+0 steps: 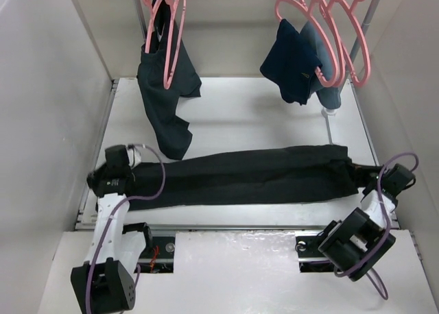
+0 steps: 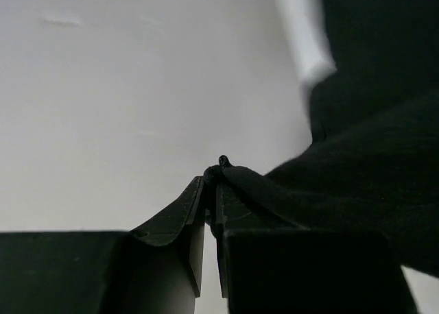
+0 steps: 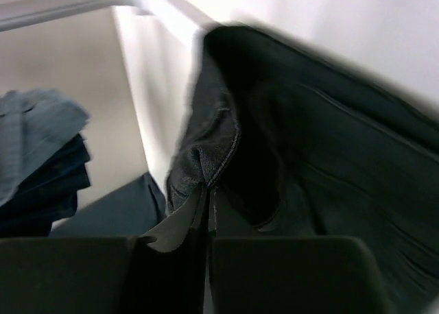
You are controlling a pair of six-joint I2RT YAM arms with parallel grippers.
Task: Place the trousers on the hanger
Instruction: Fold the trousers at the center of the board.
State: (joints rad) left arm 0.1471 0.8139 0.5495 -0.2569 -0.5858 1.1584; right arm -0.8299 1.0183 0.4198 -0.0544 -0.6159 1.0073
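The trousers [image 1: 247, 177] are stretched flat across the white table [image 1: 240, 115], nearly from side to side. One end is pinched by the left gripper [image 2: 211, 184], whose jaws are clamped on a fold of black cloth; the other end (seam visible) is gripped likewise by the right gripper [image 3: 208, 194]. At the back right a pink hanger [image 1: 363, 67] is hung beside a navy garment [image 1: 291, 60], and another black pair [image 1: 164, 101] is hung at back left
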